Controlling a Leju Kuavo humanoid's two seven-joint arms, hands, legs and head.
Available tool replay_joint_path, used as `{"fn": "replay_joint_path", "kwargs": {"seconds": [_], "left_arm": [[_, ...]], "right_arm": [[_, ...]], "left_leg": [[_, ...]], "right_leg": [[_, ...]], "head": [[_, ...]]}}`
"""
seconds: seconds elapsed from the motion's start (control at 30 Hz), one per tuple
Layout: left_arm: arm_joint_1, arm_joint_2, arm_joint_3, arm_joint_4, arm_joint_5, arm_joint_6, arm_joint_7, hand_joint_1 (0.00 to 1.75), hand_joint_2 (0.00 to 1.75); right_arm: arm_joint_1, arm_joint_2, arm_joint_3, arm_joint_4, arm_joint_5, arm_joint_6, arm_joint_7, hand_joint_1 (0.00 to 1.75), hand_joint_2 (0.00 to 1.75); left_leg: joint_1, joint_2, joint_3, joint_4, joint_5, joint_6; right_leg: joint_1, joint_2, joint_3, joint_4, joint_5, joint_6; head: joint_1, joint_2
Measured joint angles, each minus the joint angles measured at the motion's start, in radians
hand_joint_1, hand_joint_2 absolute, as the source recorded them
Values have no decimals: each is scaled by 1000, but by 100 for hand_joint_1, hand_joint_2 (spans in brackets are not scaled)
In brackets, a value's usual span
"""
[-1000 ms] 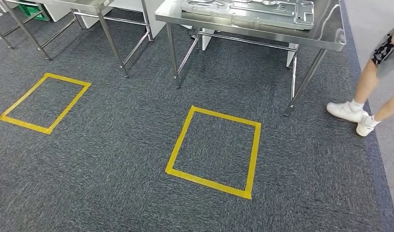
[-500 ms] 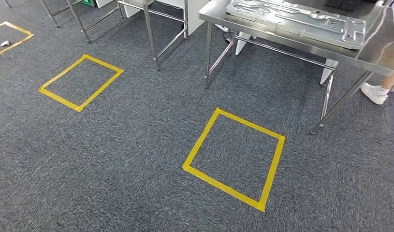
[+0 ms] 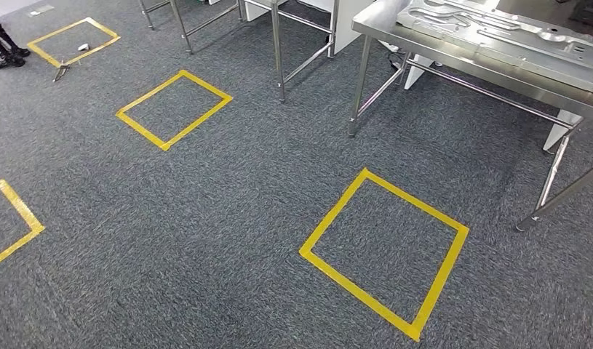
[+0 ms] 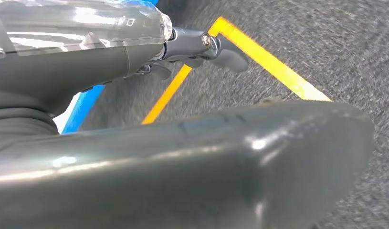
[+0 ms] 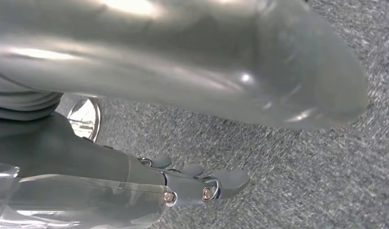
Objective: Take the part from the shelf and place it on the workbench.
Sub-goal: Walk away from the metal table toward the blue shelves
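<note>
Grey carpet [image 3: 206, 240] fills my frame, workbench [image 3: 490, 62] upper right; left hand [image 4: 202, 47] and right hand [image 5: 197, 183] hang released, empty.

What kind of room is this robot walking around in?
Probably a workshop or robot test area. Stainless steel workbenches stand on grey carpet, one carrying a large stamped metal part, and yellow tape squares mark spots on the floor.

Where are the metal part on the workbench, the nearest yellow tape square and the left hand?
Metal part [image 3: 497, 29]: head view, on its ribbed top face.
Nearest yellow tape square [image 3: 329, 219]: head view, on its left strip.
Left hand [image 4: 202, 47]: left wrist view, on the dark fingers.
</note>
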Motion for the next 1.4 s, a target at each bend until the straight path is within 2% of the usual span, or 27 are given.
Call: {"fn": "replay_joint_path", "kwargs": {"seconds": [0.07,0.1,0.13,0.2,0.27,0.3,0.37,0.4,0.47,0.53,0.57,0.6,0.63,0.7,0.77,0.83,0.9,0.97,1.03,1.1,1.13,1.17,1.2,1.23,1.3,1.33,1.4], "left_arm": [[-3,0,-6,0,8,-3,-1,0,0],[-2,0,-8,0,12,-4,-3,0,0],[0,0,-9,0,15,-6,-5,0,0],[2,0,-10,0,20,-13,-9,0,0],[-1,1,-11,0,22,-24,-11,0,0],[-2,1,-12,0,23,-31,-12,0,0],[2,0,-14,0,22,-39,-10,0,0],[5,-1,-16,0,20,-41,-9,0,0],[6,-3,-19,0,13,-43,-5,0,0],[2,-5,-21,0,8,-46,-4,0,0],[0,-5,-22,0,7,-48,-4,0,0],[0,-5,-23,0,6,-49,-4,0,0],[0,-5,-23,0,6,-50,-4,0,0],[1,-5,-23,0,2,-52,-8,0,0],[1,-5,-23,0,-4,-58,-12,0,0],[1,-4,-24,0,-12,-64,-14,0,0],[4,-2,-25,0,-19,-69,-14,0,0],[7,0,-25,0,-24,-73,-13,0,0],[4,3,-25,0,-29,-76,-12,0,0],[1,4,-26,0,-35,-82,-13,0,0],[2,4,-26,0,-39,-85,-13,0,0],[4,4,-27,0,-42,-89,-13,0,0],[5,4,-28,0,-44,-92,-13,0,0],[5,4,-28,0,-45,-94,-13,0,0],[1,1,-30,0,-42,-98,-12,0,0],[0,-2,-30,0,-40,-101,-12,0,0],[0,-9,-30,0,-36,-105,-13,0,0]], "right_arm": [[4,0,5,1,-18,2,1,0,0],[4,0,5,1,-27,2,1,0,0],[4,1,5,1,-34,2,1,0,0],[2,1,5,1,-45,5,1,0,0],[2,3,5,1,-50,8,0,0,0],[1,3,5,1,-52,10,-1,0,0],[-6,5,5,1,-52,13,-1,0,0],[-9,6,5,1,-52,15,-1,0,0],[-12,9,5,2,-48,19,-2,0,0],[-8,15,5,4,-38,21,-2,0,0],[-7,18,6,5,-32,22,-2,0,0],[-5,21,7,6,-28,23,-2,0,0],[-5,24,8,6,-24,24,-1,0,0],[-4,29,11,7,-18,25,0,0,0],[-4,32,15,8,-11,26,2,0,0],[-6,35,18,8,-5,25,5,0,0],[-9,40,21,8,0,25,9,0,0],[-9,44,25,8,9,25,15,0,0],[-3,46,31,8,25,29,22,0,0],[5,46,43,8,50,36,27,0,0],[6,46,52,8,67,41,28,0,0],[7,46,62,9,84,46,29,0,0],[8,45,73,9,101,50,29,0,0],[8,44,84,9,117,52,28,0,0],[10,37,108,9,150,54,21,0,0],[9,31,122,9,168,55,17,0,0],[6,21,151,9,201,58,9,0,0]], "left_leg": [[4,26,-65,133,-57,-9],[6,31,-82,168,-63,-12],[8,35,-78,162,-49,-14],[9,59,-14,42,18,-11],[3,94,52,-84,62,1],[-1,103,66,-114,69,9],[-3,88,64,-121,68,23],[-2,78,66,-125,71,29],[3,57,71,-136,79,42],[3,36,70,-139,85,50],[2,24,68,-138,86,51],[1,10,67,-138,86,52],[1,-4,67,-136,86,51],[1,-31,67,-132,84,49],[-1,-56,65,-125,81,43],[-1,-76,58,-121,80,31],[2,-91,53,-122,81,18],[2,-58,38,-91,60,8],[3,2,-13,16,-2,-1],[9,27,-73,139,-53,-10],[12,33,-82,160,-52,-13],[15,38,-72,142,-33,-16],[18,46,-43,87,-1,-17],[19,69,-3,13,31,-17],[17,109,51,-93,67,-7],[14,118,60,-112,70,0],[11,96,58,-113,71,16]], "right_leg": [[2,-28,0,0,-2,-3],[3,-42,0,0,-4,-2],[4,-54,2,1,-5,-1],[4,-78,9,1,-10,4],[9,-99,16,2,-17,14],[11,-109,19,3,-20,20],[13,-127,25,1,-22,31],[11,-125,28,3,-26,37],[7,-82,13,47,-59,48],[4,-25,-47,168,-124,52],[4,-13,-82,235,-150,53],[4,-7,-108,280,-159,54],[4,-5,-117,288,-146,53],[4,7,-82,193,-73,48],[3,49,-29,65,-15,40],[5,69,-9,18,-6,33],[5,47,-7,12,-3,24],[2,23,-2,1,2,9],[2,-7,2,-5,3,0],[4,-37,2,-5,1,-1],[4,-51,3,-4,-1,0],[3,-64,5,-4,-3,3],[3,-76,8,-3,-6,6],[3,-87,12,-1,-10,11],[7,-108,20,2,-18,24],[9,-118,24,2,-21,32],[8,-134,32,0,-25,46]], "head": [[0,0],[0,0],[0,0],[0,0],[0,0],[0,0],[0,0],[0,0],[0,0],[0,0],[0,0],[0,0],[0,0],[0,0],[0,0],[0,0],[0,0],[0,0],[0,0],[0,0],[0,0],[0,0],[0,0],[0,0],[0,0],[0,0],[0,0]]}}
